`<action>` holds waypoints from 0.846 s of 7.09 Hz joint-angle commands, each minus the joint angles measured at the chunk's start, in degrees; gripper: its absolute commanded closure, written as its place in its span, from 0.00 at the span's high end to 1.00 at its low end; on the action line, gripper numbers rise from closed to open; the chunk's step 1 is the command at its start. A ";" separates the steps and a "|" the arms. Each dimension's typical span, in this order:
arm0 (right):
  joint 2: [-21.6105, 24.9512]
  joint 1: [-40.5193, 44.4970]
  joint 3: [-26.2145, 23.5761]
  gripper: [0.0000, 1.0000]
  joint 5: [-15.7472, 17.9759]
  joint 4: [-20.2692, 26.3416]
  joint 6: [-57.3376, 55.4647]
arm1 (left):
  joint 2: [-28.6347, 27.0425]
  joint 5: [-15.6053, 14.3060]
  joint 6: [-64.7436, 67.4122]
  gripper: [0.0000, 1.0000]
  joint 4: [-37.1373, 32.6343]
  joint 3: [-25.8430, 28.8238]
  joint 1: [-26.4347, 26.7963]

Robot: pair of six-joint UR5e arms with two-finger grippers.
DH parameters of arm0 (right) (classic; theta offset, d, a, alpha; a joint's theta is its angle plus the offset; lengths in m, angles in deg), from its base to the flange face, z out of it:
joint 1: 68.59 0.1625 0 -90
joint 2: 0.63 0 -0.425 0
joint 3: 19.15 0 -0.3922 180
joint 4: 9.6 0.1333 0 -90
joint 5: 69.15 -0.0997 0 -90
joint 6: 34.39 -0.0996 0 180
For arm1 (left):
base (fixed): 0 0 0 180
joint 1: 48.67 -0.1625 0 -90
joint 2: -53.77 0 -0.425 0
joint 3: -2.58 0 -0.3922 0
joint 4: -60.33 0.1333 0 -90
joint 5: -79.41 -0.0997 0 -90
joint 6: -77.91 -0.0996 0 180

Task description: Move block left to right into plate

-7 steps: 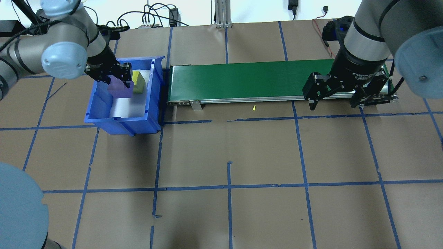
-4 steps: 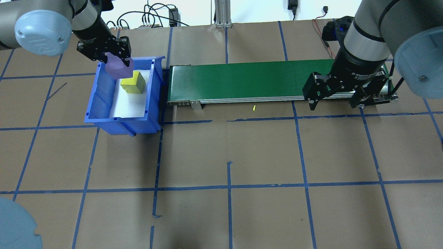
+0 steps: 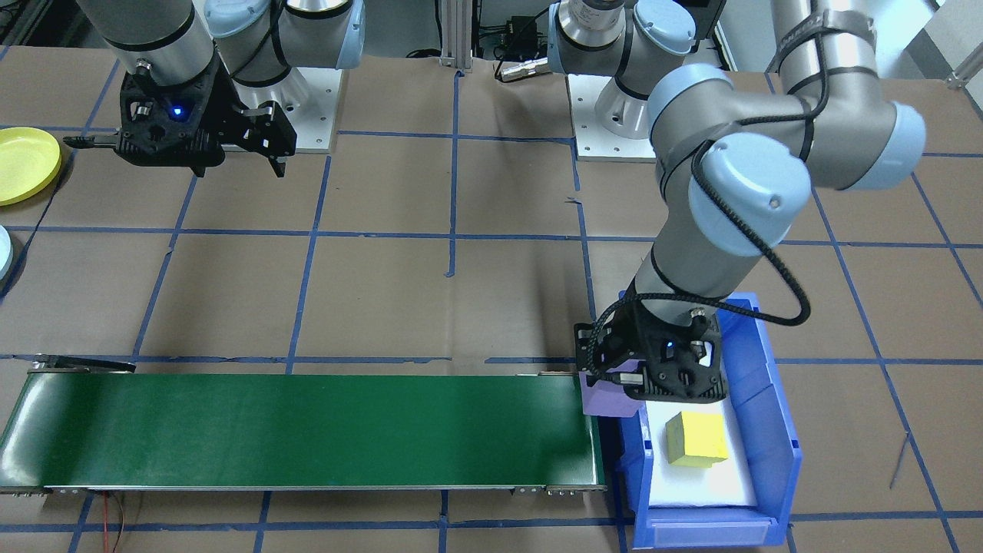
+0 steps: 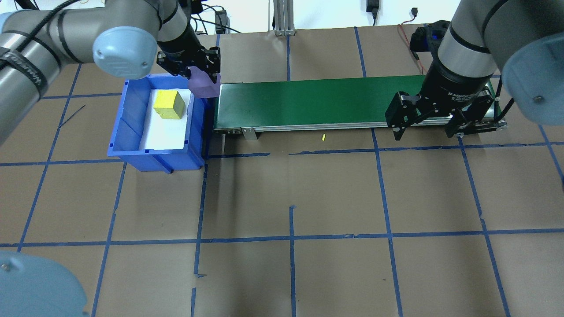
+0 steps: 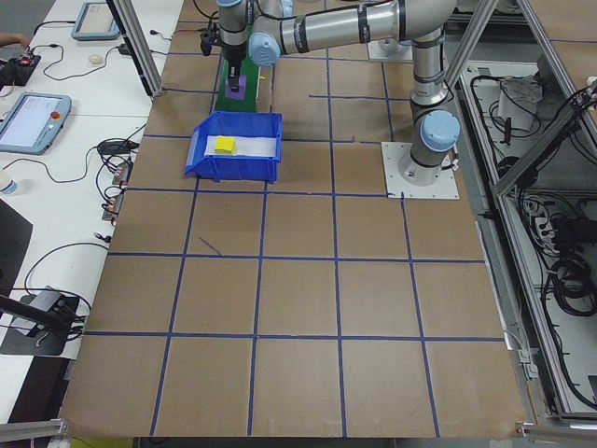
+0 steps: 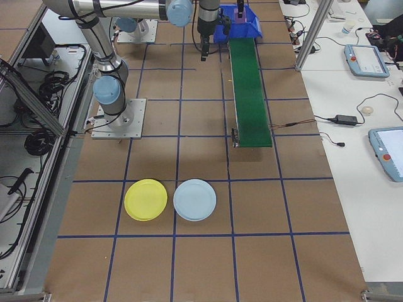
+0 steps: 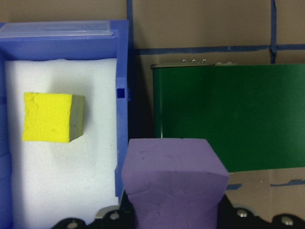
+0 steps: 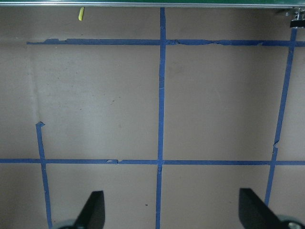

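Observation:
A purple block (image 4: 204,85) hangs above the gap between the blue bin (image 4: 132,127) and the left end of the green conveyor belt (image 4: 317,101). My left gripper (image 4: 200,78) is shut on it; the left wrist view shows the purple block (image 7: 174,176) squeezed between the fingers. A yellow block (image 4: 168,105) lies on white foam inside the bin. My right gripper (image 4: 427,131) hangs open and empty at the belt's right end, over bare table in the right wrist view (image 8: 174,214). A yellow plate (image 6: 146,199) and a light blue plate (image 6: 194,199) lie on the table on the robot's right.
The belt (image 3: 307,430) runs across the far side of the table between the bin (image 3: 776,430) and the right arm. A small yellow scrap (image 4: 323,137) lies in front of it. Cables and a metal post stand behind the belt.
My left gripper has lifted the purple block out of the bin and carried it right, to the belt's left end. The yellow block now lies uncovered. The right arm has not moved.

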 commanded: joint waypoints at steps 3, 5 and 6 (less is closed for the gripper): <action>0.00 0.00 0.00 1.00 0.05 0.00 0.00 | -6.21 -0.03 2.96 0.43 5.33 -0.17 2.83; 0.00 0.00 0.00 1.00 0.05 0.00 0.00 | -7.52 0.23 3.23 0.82 7.09 -0.70 3.27; 0.00 0.00 0.00 1.00 0.05 0.00 0.00 | -7.35 0.40 4.71 0.98 7.09 -0.62 3.36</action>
